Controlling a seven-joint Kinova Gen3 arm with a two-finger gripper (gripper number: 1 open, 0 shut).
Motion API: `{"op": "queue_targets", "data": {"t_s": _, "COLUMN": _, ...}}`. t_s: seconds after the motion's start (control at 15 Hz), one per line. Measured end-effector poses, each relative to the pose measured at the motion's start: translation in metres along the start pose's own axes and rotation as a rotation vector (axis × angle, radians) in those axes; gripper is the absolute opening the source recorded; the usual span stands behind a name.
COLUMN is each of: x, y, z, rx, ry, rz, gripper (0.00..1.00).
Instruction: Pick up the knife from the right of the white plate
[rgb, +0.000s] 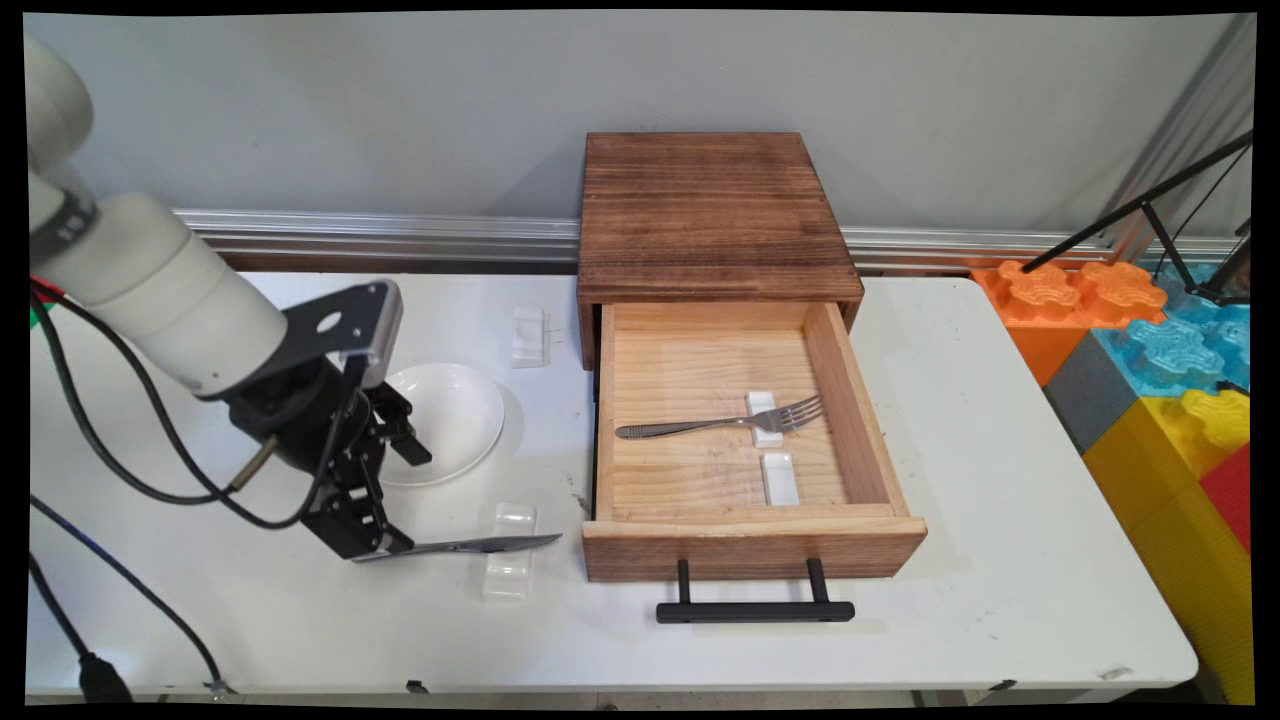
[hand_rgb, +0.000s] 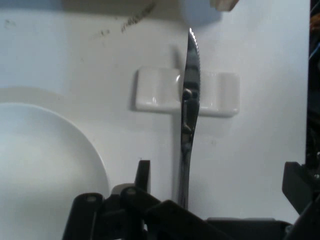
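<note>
My gripper (rgb: 400, 495) stands open low over the table's left front, its fingers on either side of the handle of a steel table knife (rgb: 470, 546). The knife lies pointing right, and its blade rests across a small white cutlery rest (rgb: 508, 565). In the hand view the knife (hand_rgb: 189, 100) runs up the middle over the rest (hand_rgb: 160, 90). One finger (hand_rgb: 144, 175) shows to its left and the other (hand_rgb: 296, 185) far to its right, neither touching it. A white bowl (rgb: 455, 415) sits just behind the gripper and shows at the left in the hand view (hand_rgb: 45, 165).
An open wooden drawer (rgb: 860, 430) with a black handle (rgb: 755, 610) stands right of the knife. Inside it a fork (rgb: 700, 427) lies on a white rest (rgb: 765, 405), with a second rest (rgb: 780, 480) beside it. Another rest (rgb: 528, 336) sits behind the bowl. Coloured foam blocks (rgb: 1170, 370) stand at far right.
</note>
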Motion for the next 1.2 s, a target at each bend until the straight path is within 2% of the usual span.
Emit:
{"op": "queue_targets", "data": {"t_s": 0.6, "x": -0.014, "y": 0.001, "z": 0.041, "rx": 0.007, "ry": -0.044, "rz": 0.005, "gripper": 1.0}}
{"op": "queue_targets", "data": {"t_s": 1.2, "x": -0.019, "y": -0.006, "z": 0.067, "rx": 0.021, "ry": -0.047, "rz": 0.021, "gripper": 1.0}}
